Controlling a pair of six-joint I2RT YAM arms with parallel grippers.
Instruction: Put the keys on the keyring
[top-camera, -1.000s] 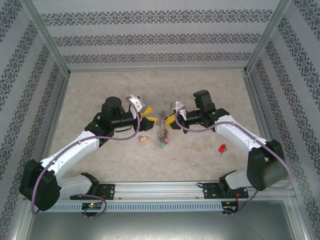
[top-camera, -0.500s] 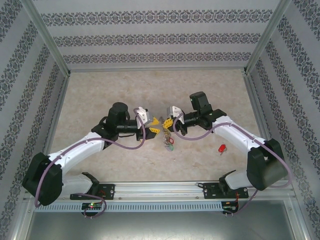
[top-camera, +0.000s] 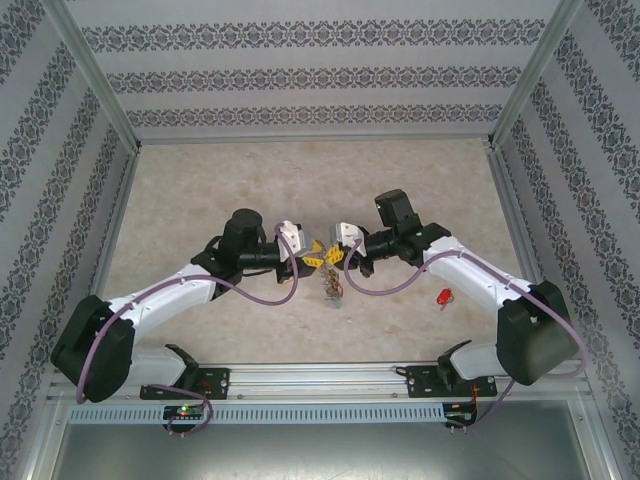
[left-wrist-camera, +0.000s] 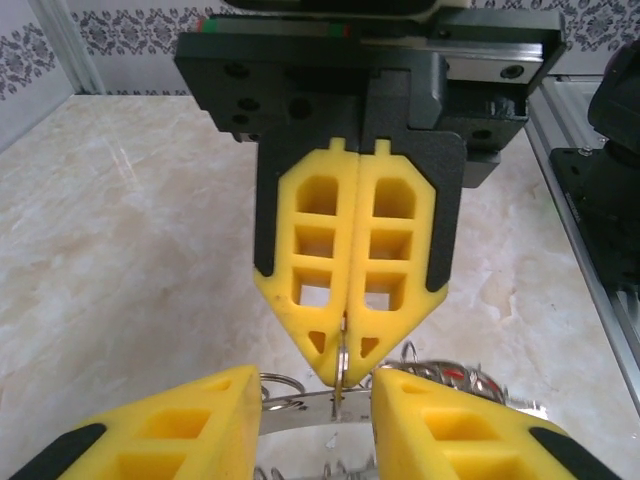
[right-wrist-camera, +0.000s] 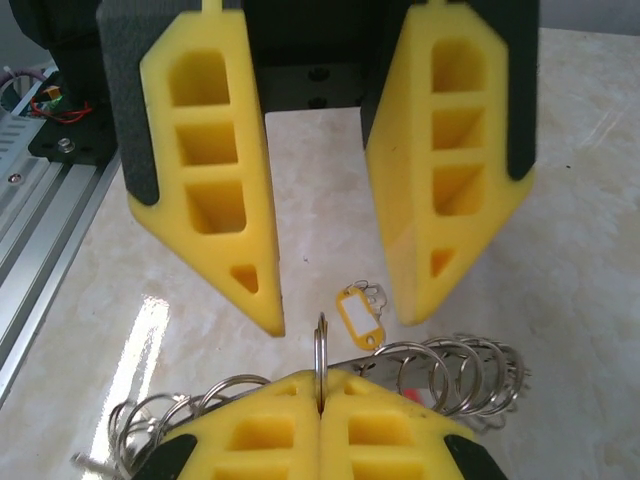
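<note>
The keyring (top-camera: 331, 286) hangs between the two grippers over the middle of the table, its metal strip (left-wrist-camera: 300, 405) strung with several wire rings (right-wrist-camera: 450, 372). My right gripper (right-wrist-camera: 320, 380) is shut on one small upright ring (right-wrist-camera: 320, 345) of it, and that gripper (left-wrist-camera: 343, 372) also faces the left wrist view. My left gripper (left-wrist-camera: 318, 380) stands open, its yellow fingers (right-wrist-camera: 235, 250) either side of that ring without touching it. A yellow-tagged key (right-wrist-camera: 357, 314) lies on the table below. A red-tagged key (top-camera: 445, 296) lies to the right.
Patterned walls and metal posts (top-camera: 520, 90) enclose the marble table (top-camera: 300, 180). An aluminium rail (top-camera: 320, 378) with the arm bases runs along the near edge. Purple cables (top-camera: 285, 290) loop beside both wrists.
Both grippers have moved nearer and towards each other, carrying the keyring along. The left jaws have narrowed around the held ring. The right gripper has stayed shut.
</note>
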